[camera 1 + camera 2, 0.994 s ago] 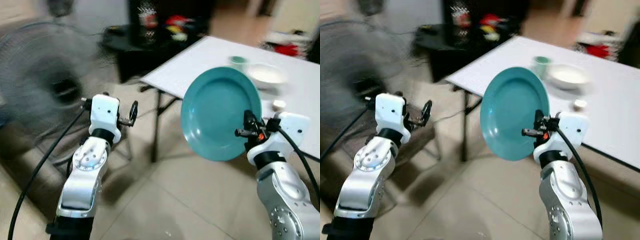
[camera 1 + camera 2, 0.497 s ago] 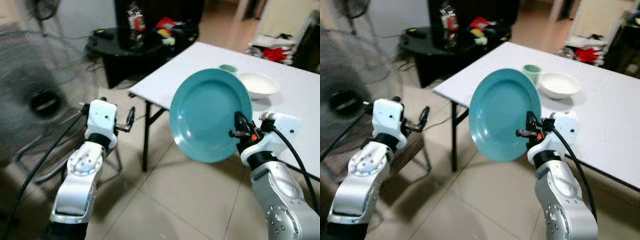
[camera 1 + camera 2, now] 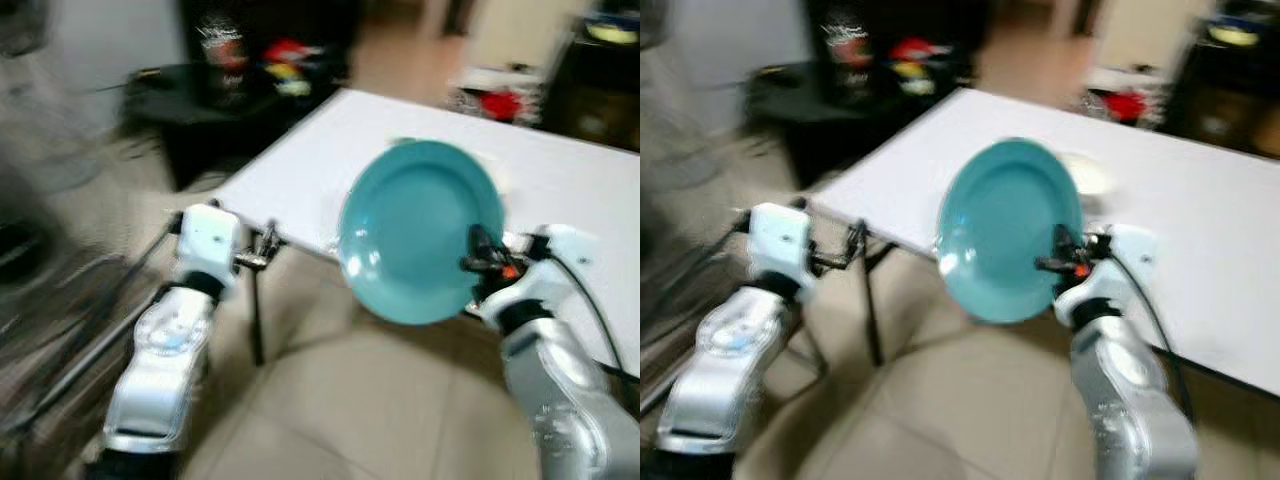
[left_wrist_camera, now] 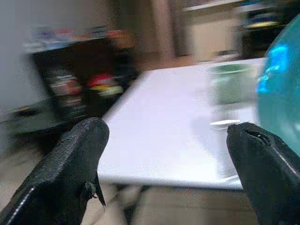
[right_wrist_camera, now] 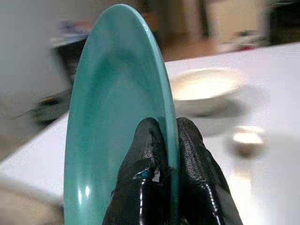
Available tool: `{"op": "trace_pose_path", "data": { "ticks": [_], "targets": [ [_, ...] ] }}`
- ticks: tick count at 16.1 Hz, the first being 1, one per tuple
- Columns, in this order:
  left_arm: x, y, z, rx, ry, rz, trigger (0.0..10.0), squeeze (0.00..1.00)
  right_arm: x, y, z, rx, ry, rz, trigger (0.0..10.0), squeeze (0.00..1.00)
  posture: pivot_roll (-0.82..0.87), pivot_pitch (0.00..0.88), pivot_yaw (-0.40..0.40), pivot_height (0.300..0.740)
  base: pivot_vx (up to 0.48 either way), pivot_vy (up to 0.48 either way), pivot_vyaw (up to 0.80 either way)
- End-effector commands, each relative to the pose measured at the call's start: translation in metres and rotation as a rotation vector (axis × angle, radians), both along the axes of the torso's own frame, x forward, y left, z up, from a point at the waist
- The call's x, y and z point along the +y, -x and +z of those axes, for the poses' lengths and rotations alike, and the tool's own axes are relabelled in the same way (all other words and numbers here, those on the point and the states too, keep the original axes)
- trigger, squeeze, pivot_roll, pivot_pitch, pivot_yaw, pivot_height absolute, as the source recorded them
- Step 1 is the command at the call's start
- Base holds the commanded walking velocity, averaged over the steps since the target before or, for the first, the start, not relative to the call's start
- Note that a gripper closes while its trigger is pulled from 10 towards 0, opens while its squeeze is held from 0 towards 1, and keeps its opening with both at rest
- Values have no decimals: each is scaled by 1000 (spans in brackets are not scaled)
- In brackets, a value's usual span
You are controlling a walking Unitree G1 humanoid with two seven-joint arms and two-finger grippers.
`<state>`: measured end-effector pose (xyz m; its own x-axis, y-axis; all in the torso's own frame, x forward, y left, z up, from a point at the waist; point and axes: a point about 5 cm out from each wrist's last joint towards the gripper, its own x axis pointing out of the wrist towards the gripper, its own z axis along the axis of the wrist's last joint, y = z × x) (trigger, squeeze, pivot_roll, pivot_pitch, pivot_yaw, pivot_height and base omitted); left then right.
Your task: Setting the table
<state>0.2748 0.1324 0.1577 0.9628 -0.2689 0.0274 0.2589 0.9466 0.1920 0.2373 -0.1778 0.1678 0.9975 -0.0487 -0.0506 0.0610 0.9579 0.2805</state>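
Right gripper pinches the teal plate by its rim at three o'clock, holding it upright before the white table. Against half a second back, the head views blur and the table edge sits closer, so I judge the approach nearly done. Left wrist: the left gripper is spread wide, empty, facing a green cup. Right wrist: fingers clamp the rim; a white bowl lies at one o'clock beyond.
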Motion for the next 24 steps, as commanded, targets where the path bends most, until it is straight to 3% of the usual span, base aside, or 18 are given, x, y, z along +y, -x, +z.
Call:
{"op": "trace_pose_path", "data": {
  "ticks": [1, 2, 6, 9, 12, 16, 17, 19, 24],
  "targets": [
    [4, -1, 3, -9, -14, 4, 10000, 0, 2, -2, 6, -25, -25, 3, 10000, 0, 22, 0, -8, 740, 341, 0, -763],
    [3, -1, 3, -5, -17, -8, 10000, 0, 1, -4, 5, -22, -91, -10, 10000, 0, 22, 0, -8, 740, 345, 0, 0],
    [1, 0, -1, 23, -45, -58, 10000, 0, 3, -8, -2, 38, -195, 26, 10000, 0, 15, 0, 3, 740, 86, 0, 0],
    [-1, 2, -2, 36, -49, -95, 10000, 0, 1, -18, -7, 81, -258, 7, 10000, 0, 16, 0, 4, 740, 0, 0, 0],
    [-4, 4, -2, 53, -54, -176, 10000, 0, -2, -32, -14, 144, -385, -22, 10000, 0, 21, 0, 2, 740, 0, 0, 0],
    [-4, 4, -2, 53, -54, -176, 10000, 0, -2, -32, -14, 144, -385, -22, 10000, 0, 21, 0, 2, 740, 0, 0, 0],
    [-7, 9, -2, 85, -63, -267, 10000, 0, -6, -52, -28, 222, -489, -33, 10000, 0, 24, 0, 10, 740, 0, 0, 0],
    [-12, 17, -5, 120, -82, -371, 10000, 0, -6, -78, -43, 308, -588, -45, 10000, 0, 29, 0, 7, 740, 0, 0, 0],
    [-9, 19, -3, 126, -83, -377, 10000, 0, -5, -90, -50, 358, -658, -48, 10000, 0, 45, 0, -3, 740, 0, 0, 0]
  ]
}}
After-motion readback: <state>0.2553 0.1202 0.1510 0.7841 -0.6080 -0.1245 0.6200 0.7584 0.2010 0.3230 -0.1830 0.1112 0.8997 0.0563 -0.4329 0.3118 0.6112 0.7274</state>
